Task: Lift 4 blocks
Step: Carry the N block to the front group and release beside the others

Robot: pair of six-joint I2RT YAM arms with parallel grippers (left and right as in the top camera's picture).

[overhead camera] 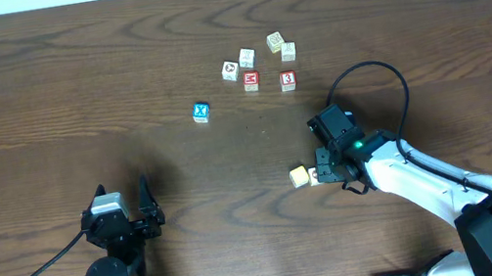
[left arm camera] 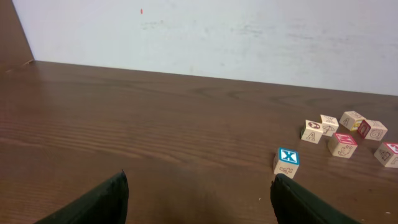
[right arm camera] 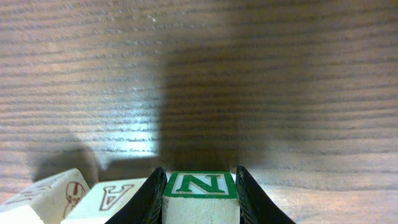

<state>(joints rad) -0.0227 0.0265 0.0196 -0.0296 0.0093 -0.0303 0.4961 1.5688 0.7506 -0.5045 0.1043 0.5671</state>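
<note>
Right wrist view: our right tool (right arm camera: 200, 208) grips a pale wooden block (right arm camera: 200, 185) whose top shows a green "N" in a green frame; our left tool (left arm camera: 198, 199) stands wide open.

Right wrist cam: the green N block (right arm camera: 200, 194) runs off the bottom edge, same with the A block (right arm camera: 111, 200) beside it.

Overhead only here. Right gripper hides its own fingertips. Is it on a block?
Observer: Yes. In the right wrist view, the right gripper is shut on a block with a green N.
Operator: Anything next to it?
Observer: A pale block with an A lies right beside it.
Operator: Left gripper?
Observer: In its wrist view, the left gripper is open with nothing between the fingers. The blue X cube sits ahead of it.
</note>
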